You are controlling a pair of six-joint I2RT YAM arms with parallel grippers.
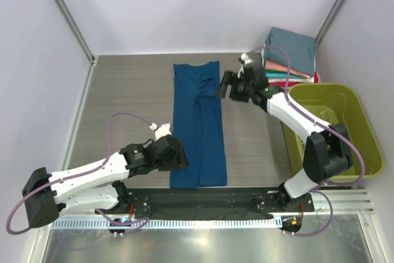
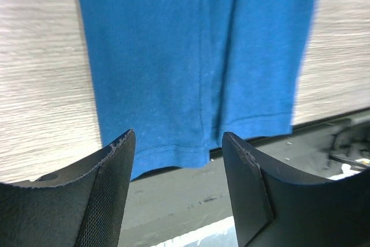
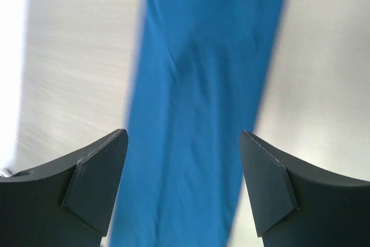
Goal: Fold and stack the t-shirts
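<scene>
Trousers run near-to-far, hems nearest; left gripper, right gripper wide, empty

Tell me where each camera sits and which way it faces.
Top external: overhead, from behind, looking down; left arm, right arm, blue trousers, folded stack.
Left wrist: on left arm, facing trousers' near hems; own fingers show.
Right wrist: on right arm, facing trousers' far part; own fingers show.
All share the blue trousers.

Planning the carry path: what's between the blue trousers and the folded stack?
In the top view, the open right gripper sits between the blue trousers and the folded stack.
</scene>
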